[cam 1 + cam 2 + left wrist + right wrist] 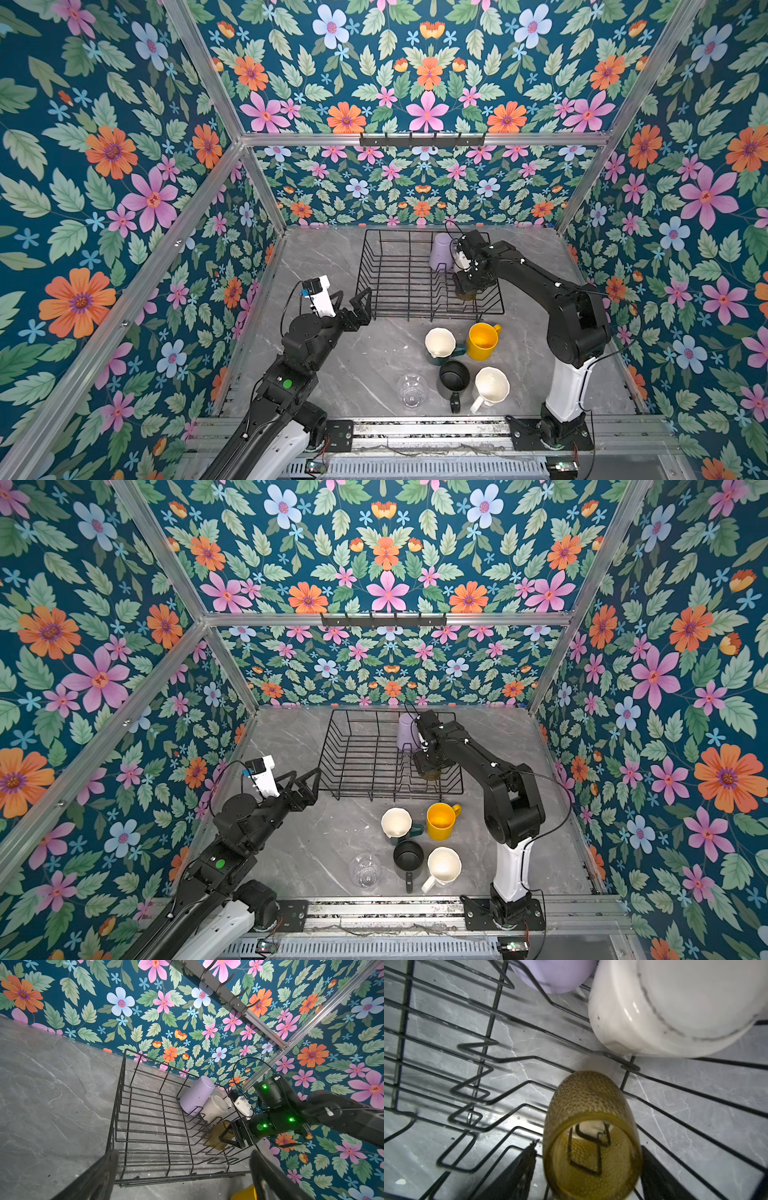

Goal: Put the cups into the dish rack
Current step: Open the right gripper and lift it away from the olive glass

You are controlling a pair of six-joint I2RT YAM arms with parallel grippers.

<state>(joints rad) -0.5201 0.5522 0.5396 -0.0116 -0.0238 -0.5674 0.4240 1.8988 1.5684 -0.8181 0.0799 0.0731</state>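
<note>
Right gripper (589,1147) down inside the dish rack (390,286), jaws parted either side of the olive-amber glass (591,1101). Sliver of gap at one finger (523,1172), the other tight by the glass wall, contact too close to call. Left gripper (351,301) spread wide, nothing between the jaws, hovering just off the rack's near left corner.

Grey marble-look tabletop (353,374) underneath. Teal floral wallpaper (428,83) on every side, with pink, orange and pale-blue blooms. Aluminium framing (291,139) at the seams, black hook rail (422,141) across the back.

Rack at the back of the table, about centre. Three cups in a row along its right side: lavender tumbler (197,1095) farthest back, marbled white mug (214,1108) just beside it, then the glass nearest the front. Glass directly under the right wrist, flanked by both fingers.

Tumbler and mug tipped mouth-down, bases up, long axes slanted against the wires. Glass steep as well, slanted much like its neighbours, a wire prong (591,1155) showing through the end facing the wrist camera. Mouth or base on top: cannot tell.

On the table in front of the rack, five more, all upright, mouths up: dark green mug (439,341), yellow mug (482,340), black mug (454,376), white mug (491,386), clear glass (411,390). All well apart from both grippers.
</note>
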